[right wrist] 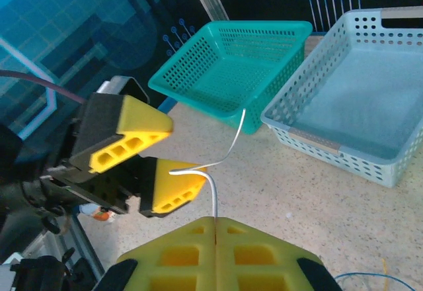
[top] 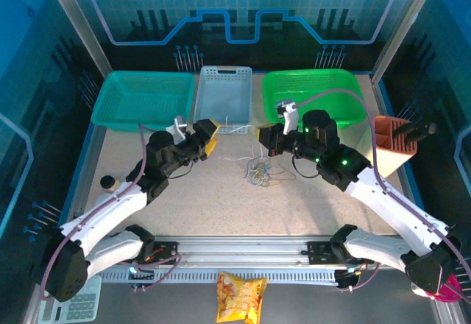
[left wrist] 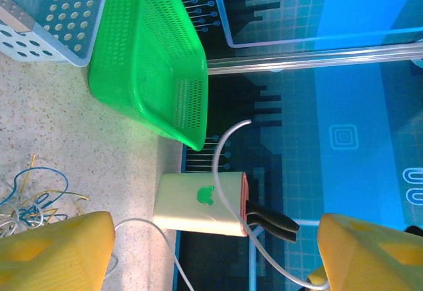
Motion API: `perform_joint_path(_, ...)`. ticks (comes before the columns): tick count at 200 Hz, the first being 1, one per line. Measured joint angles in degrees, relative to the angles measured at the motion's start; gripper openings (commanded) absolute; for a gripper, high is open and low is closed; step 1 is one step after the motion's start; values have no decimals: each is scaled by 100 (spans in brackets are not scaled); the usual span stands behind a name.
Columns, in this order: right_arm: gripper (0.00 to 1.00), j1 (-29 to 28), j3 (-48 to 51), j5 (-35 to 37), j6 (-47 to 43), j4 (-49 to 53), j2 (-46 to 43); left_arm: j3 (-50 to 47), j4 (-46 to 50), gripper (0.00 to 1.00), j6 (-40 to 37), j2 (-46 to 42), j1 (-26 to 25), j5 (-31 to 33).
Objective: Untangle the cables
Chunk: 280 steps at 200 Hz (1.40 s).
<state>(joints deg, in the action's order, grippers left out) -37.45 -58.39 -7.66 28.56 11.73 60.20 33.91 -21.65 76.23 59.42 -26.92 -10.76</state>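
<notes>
Pinching a white cable (right wrist: 215, 202), closed right gripper (right wrist: 216, 225) sits beside open left gripper (right wrist: 182, 151).

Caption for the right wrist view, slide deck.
Right gripper pinches a cream-white cable beside the open left gripper, teal basket and pale blue basket behind.

Blue circuit-print walls (top: 147, 0) w/ alu frame (top: 77, 22), speckled beige tabletop (top: 309, 206).

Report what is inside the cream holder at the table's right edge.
Black handles stick out of the top of the holder. Its walls cover the rest of the tool the handles belong to, and anything else lying lower inside cannot be seen.
</notes>
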Motion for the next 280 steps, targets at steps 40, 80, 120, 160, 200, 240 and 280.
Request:
perform_joint_path(40,0,0,39,-37,63,-72,0,57,-361,80,85,365,-142,79)
perform_joint_path(80,0,0,157,-61,116,-153,-20,267,-671,74,166,647,-304,181)
perform_joint_path(120,0,0,240,-101,155,-238,-28,400,-984,51,223,977,-435,212)
perform_joint_path(160,0,0,374,-94,173,-280,-162,413,-1185,2,249,1145,-492,260)
perform_joint_path(200,0,0,612,-31,170,-275,-254,575,-1211,0,122,1145,-496,352)
perform_joint_path(240,47,0,758,15,223,-264,-247,1307,-754,0,-267,1126,-332,295)
perform_joint_path(280,64,0,1056,79,219,-214,-199,2415,55,0,-807,1097,256,-44)
